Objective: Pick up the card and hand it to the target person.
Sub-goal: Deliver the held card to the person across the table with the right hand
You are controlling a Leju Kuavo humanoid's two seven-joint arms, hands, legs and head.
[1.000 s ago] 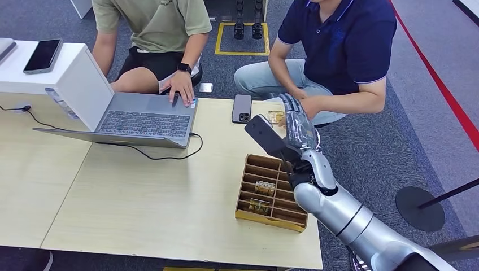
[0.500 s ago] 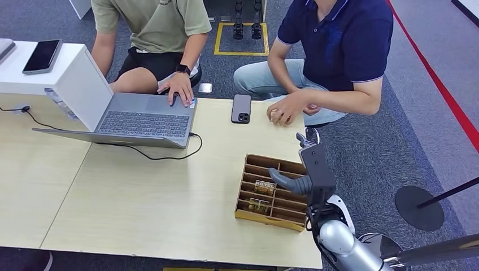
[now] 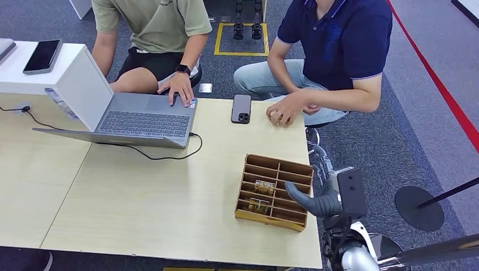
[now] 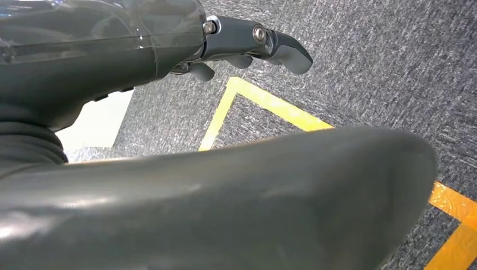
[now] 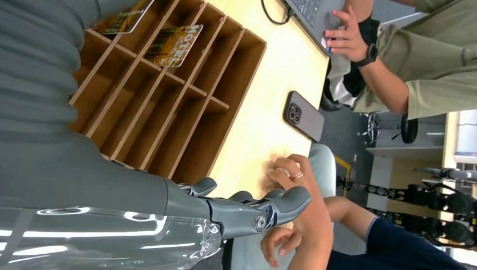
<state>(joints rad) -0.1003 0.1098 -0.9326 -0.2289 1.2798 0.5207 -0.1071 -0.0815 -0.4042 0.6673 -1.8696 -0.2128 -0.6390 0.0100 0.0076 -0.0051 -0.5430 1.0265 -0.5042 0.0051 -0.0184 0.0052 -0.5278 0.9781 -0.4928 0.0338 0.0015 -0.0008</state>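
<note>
Two printed cards [image 3: 264,187] sit in slots of the brown wooden divider tray [image 3: 274,167]. My right hand [image 3: 330,192] hangs off the table edge, fingers apart, empty. Left hand [image 4: 247,45] hangs too, holds nothing. Navy-shirt person's hand [image 3: 285,113] covers sth, prob the card. Handover looks done; next I'd reach the tray.

Person's hand [image 3: 284,112] at table's [image 3: 141,197] 1 o'clock corner covers whatever lies beneath; both persons cropped at 12 o'clock edge.
</note>
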